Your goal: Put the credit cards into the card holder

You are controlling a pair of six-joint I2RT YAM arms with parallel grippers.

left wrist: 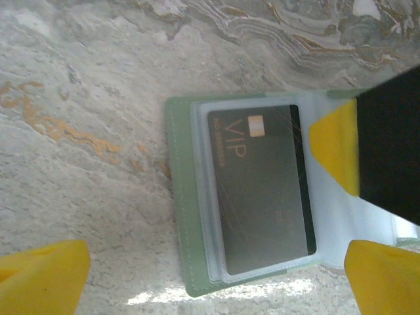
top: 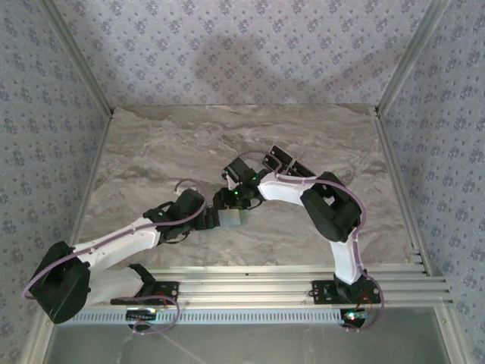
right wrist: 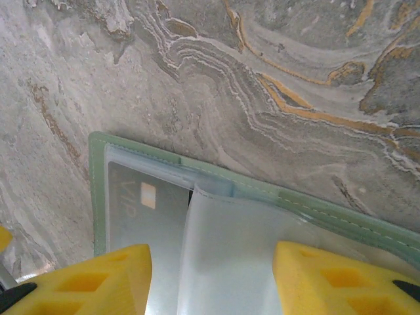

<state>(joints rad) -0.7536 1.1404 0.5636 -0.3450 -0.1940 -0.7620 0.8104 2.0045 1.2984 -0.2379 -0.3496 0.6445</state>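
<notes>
While the card holder lay open on the desk w/ one credit card, marked VIP, in a clear sleeve, the left gripper hung wide open astride it. Right gripper approx. half open over holder's other half, fingers flanking a loose sleeve flap.

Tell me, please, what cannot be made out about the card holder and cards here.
- Top view: card holder mostly hidden beneath both wrists.
- Left wrist view: its picture-right part covered by the right arm's finger.
- Right wrist view: VIP card hazy under the clear sleeve, cut off by a yellow finger.
</notes>
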